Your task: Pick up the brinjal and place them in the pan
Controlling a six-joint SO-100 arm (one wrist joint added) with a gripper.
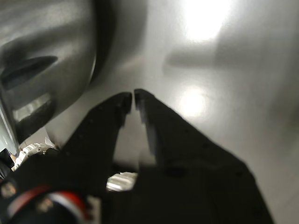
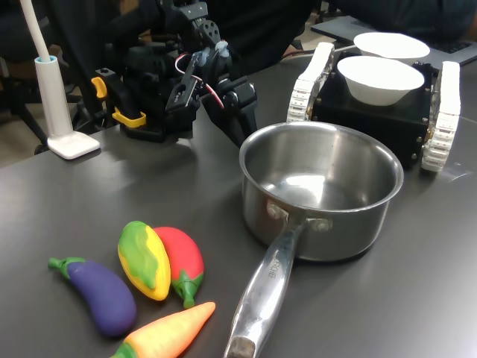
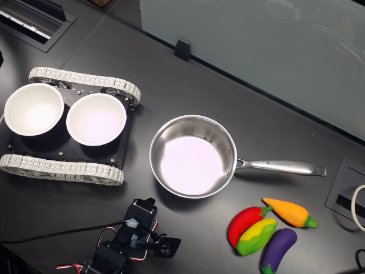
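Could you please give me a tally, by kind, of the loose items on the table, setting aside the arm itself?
Toy vegetables: 4, namely the brinjal, red chilli, yellow-green pepper and orange carrot
White bowls: 2, sitting on the tracked vehicle
Pan: 1
Tracked vehicle: 1
Total: 8

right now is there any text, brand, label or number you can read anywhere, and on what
None can be read.
The pan handle has a small stamped mark near the rivets in the first exterior view, too small and blurred to read.
The gripper, brinjal and white bowls show no lettering.
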